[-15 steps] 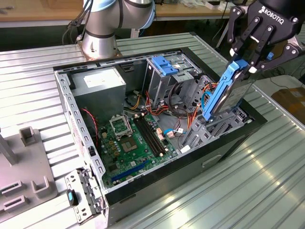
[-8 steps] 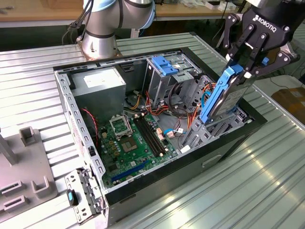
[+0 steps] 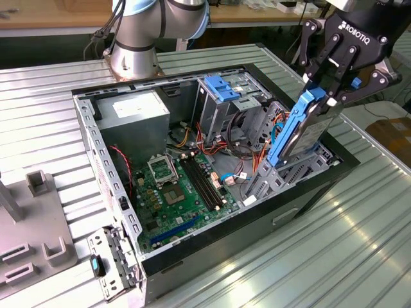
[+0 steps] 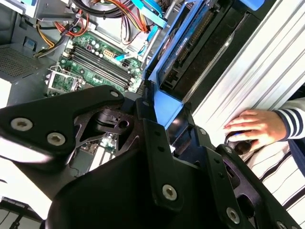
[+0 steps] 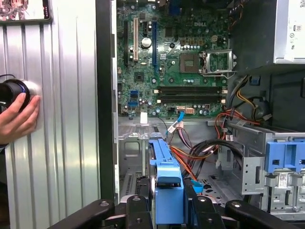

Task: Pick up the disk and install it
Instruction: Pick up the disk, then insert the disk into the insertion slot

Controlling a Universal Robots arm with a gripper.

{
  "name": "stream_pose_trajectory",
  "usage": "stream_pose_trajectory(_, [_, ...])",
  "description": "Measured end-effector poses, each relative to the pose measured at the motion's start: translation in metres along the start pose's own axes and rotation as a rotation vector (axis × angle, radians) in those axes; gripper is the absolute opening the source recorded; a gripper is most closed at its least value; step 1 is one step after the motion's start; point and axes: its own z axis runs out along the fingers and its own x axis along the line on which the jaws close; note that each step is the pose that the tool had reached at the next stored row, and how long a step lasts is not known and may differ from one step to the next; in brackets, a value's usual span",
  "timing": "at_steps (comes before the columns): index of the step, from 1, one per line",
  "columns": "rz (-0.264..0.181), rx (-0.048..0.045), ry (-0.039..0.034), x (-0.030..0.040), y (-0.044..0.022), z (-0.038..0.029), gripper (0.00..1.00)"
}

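The disk (image 3: 307, 138) is a flat dark drive with bright blue rails. It stands on edge, slightly tilted, over the drive bay (image 3: 302, 172) at the exterior view's right end of the open computer case (image 3: 212, 253). My gripper (image 3: 324, 97) is shut on the disk's upper end from above. The disk's lower end reaches down among the bay's metal; I cannot tell whether it touches. In the first wrist view a blue rail with its tab (image 5: 167, 183) runs between my fingers. In the second wrist view the disk (image 4: 190, 45) stretches away from the black finger links.
Inside the case lie a green motherboard (image 3: 176, 196), a grey power supply (image 3: 131, 115), a paler blue bracket (image 3: 218, 88) and loose cables (image 3: 247, 151). A person's hand (image 4: 252, 126) rests on a dark knob on the ribbed table beside the case. A grey fixture (image 3: 32, 224) stands at the exterior view's left.
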Motion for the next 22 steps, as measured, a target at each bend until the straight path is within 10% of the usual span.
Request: stream_pose_trajectory(22, [-0.023, -0.0125, 0.0002, -0.0037, -0.0028, 0.0018, 0.36])
